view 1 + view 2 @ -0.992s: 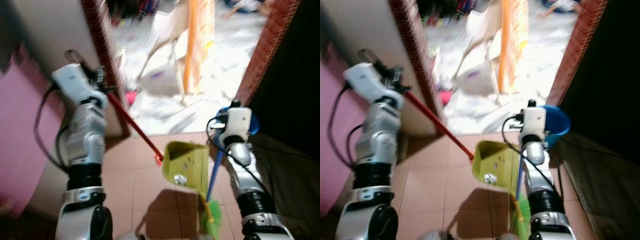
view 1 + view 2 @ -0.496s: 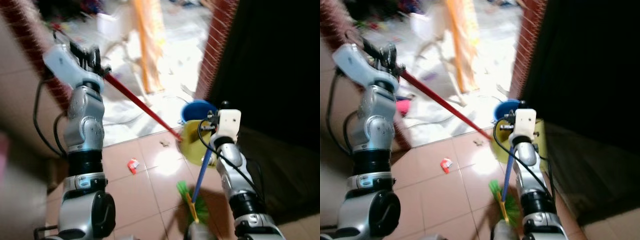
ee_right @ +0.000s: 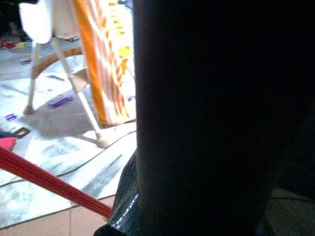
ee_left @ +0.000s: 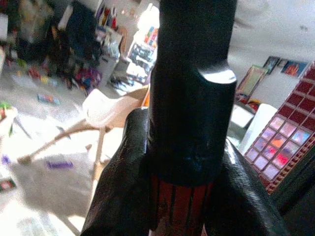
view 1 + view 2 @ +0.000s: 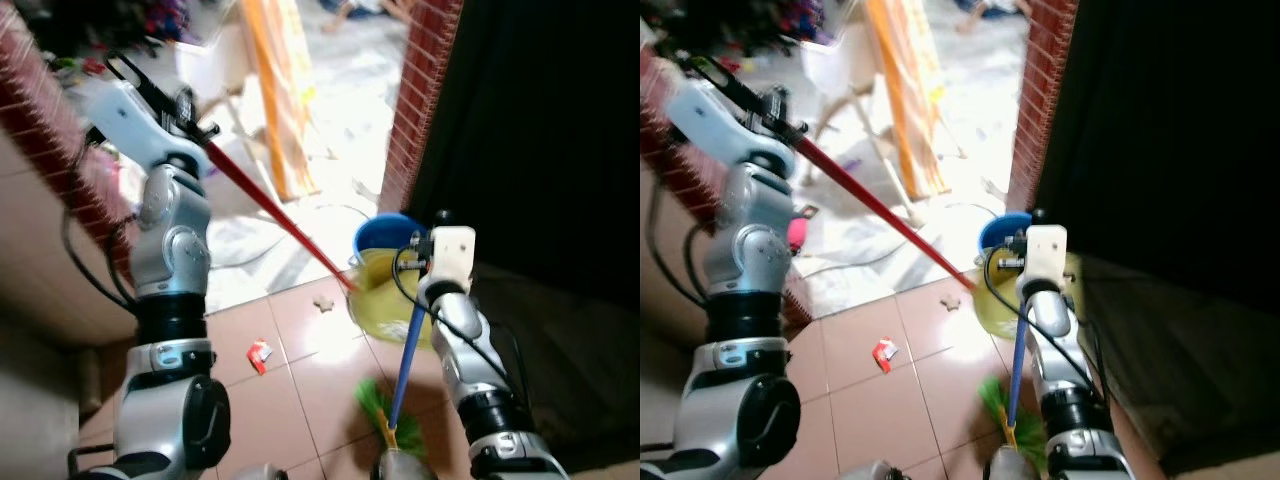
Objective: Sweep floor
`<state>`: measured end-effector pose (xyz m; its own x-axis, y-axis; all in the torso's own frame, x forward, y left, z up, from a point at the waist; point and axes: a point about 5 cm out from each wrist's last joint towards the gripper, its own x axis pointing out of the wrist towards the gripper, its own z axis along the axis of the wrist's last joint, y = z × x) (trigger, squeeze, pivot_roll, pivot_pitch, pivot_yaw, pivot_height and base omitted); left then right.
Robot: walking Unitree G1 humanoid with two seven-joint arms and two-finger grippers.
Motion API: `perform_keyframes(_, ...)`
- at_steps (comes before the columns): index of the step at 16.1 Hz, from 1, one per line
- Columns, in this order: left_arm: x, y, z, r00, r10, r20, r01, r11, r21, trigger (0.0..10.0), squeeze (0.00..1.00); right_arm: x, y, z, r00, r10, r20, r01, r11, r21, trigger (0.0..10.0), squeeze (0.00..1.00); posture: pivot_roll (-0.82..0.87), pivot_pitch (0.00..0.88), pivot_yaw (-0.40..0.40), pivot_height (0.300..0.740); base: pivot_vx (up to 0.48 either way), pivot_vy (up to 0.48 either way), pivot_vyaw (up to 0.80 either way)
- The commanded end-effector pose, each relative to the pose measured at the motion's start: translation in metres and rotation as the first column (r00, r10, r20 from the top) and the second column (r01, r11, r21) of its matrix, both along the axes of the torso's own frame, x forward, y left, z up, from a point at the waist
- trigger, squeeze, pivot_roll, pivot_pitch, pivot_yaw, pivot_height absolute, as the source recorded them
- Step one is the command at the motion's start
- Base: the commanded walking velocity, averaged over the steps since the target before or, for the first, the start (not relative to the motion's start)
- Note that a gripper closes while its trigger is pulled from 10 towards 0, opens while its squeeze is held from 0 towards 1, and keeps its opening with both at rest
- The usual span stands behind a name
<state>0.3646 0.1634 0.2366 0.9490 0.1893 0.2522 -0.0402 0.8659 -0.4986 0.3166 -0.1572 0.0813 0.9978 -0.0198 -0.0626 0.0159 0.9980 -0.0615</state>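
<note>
currently mid-sweep | left gripper (image 5: 185, 110) fingers closed on red dustpan handle (image 5: 270, 215) | right gripper (image 5: 440, 262) fingers clamp blue broom (image 5: 405, 350) | next: tip yellow dustpan (image 5: 385, 300) out into blue bucket

Left arm (image 5: 165, 250) raised high, right arm (image 5: 465, 330) lower, both fingers clamped.

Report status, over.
Left claw shut on red dustpan handle; right claw shut on blue broom handle. Yellow-green dustpan raised beside blue bucket. Red scrap on tiles ahead.
</note>
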Motion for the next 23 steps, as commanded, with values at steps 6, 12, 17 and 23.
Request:
perform_keyframes(6, 0.0015, -0.0104, 0.0314, 0.992, 0.017, 0.123, -0.020, 1.000, 0.017, 10.0, 0.00, 0.0022, -0.0017, 0.0049, 1.000, -0.012, 0.022, 0.012, 1.000, -0.006, 10.0, 0.00, -0.11, 0.000, 0.080, 0.740, 0.444, 0.000, 0.00)
perform_keyframes(12, 0.0011, -0.0135, 0.0318, 0.989, 0.038, 0.143, -0.049, 0.996, 0.077, 10.0, 0.00, 0.0071, -0.0089, 0.0104, 0.998, -0.040, 0.040, 0.041, 0.999, -0.018, 10.0, 0.00, -0.12, 0.000, 0.077, 0.740, 0.473, 0.000, 0.00)
perform_keyframes(17, 0.0001, -0.0146, 0.0328, 0.987, 0.057, 0.153, -0.072, 0.993, 0.097, 10.0, 0.00, 0.0069, -0.0086, 0.0097, 0.998, -0.040, 0.039, 0.040, 0.999, -0.017, 10.0, 0.00, -0.12, 0.000, 0.075, 0.740, 0.480, 0.000, 0.00)
perform_keyframes(23, 0.0000, -0.0149, 0.0324, 0.985, 0.084, 0.153, -0.103, 0.988, 0.119, 10.0, 0.00, 0.0089, -0.0074, 0.0113, 0.998, -0.040, 0.047, 0.041, 0.999, -0.019, 10.0, 0.00, -0.11, 0.000, 0.069, 0.740, 0.428, 0.000, 0.00)
